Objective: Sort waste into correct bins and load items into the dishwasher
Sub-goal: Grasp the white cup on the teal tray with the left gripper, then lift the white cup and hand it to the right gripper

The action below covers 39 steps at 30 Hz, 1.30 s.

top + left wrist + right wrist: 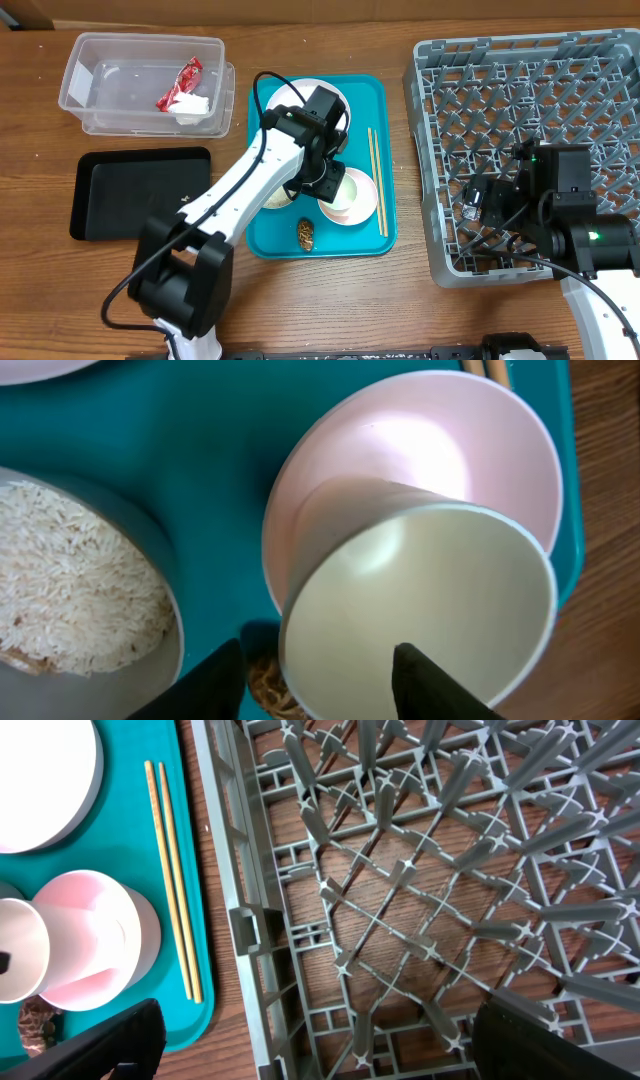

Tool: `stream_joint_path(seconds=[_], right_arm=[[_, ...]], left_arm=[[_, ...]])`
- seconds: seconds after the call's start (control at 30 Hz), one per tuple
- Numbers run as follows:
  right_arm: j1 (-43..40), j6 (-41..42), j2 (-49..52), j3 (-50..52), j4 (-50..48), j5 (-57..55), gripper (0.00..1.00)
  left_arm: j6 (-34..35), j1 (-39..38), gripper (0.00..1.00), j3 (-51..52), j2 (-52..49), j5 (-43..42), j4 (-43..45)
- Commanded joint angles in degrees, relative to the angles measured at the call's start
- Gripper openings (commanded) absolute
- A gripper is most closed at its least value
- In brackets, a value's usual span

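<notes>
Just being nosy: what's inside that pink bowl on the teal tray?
A white cup stands upright in the pink bowl, and its inside, facing the left wrist camera, looks empty. The bowl's floor beneath the cup is hidden.

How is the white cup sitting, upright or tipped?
Upright: the white cup stands in the pink bowl, mouth facing the camera.

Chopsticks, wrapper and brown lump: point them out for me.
Chopsticks point(376, 180), overhead view, mid-length of the pair.
Wrapper point(179, 87), overhead view, red part.
Brown lump point(306, 233), overhead view, its centre.
</notes>
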<state>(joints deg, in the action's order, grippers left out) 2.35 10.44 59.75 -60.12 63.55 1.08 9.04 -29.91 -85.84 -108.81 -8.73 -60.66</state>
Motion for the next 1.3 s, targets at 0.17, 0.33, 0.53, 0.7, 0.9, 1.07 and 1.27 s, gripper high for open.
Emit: stream_joint_path(seconds=[0.17,0.33,0.53,0.7,0.9,1.07,1.27], right_arm=[[0.2,-0.3,-0.5,-1.5,-0.1,0.0,1.00],[0.2,-0.3,-0.5,-1.5,0.0,0.1,1.00],[0.2,5.6,-0.5,-1.5,-1.2,-8.1,1.00],[0.2,10.8,-0.5,-1.5,-9.3,-8.6,1.00],[0.2,-4.9,1.8,-1.5,-24.0,29.1,1.00],[0.2,-9.5,4.9,-1.5,-28.0,46.8,1.00],[0.2,-10.7,8.4,-1.5,-33.3,56.7,1.00]], left_arm=[[0.4,-0.1,0.04,-0.3,-2.1,0.0,2.1],[0.4,1.0,0.04,-4.2,-2.1,-0.2,1.8],[-1.0,6.8,0.04,-17.2,-2.1,-12.7,-3.9],[-1.8,13.0,0.04,-19.7,-2.1,-37.3,0.3],[-3.6,17.1,0.04,-19.6,-3.2,-62.2,7.8],[-6.4,17.1,0.04,-19.6,-3.4,-69.2,9.4],[-6.3,16.5,0.04,-19.6,-3.4,-73.4,10.9]])
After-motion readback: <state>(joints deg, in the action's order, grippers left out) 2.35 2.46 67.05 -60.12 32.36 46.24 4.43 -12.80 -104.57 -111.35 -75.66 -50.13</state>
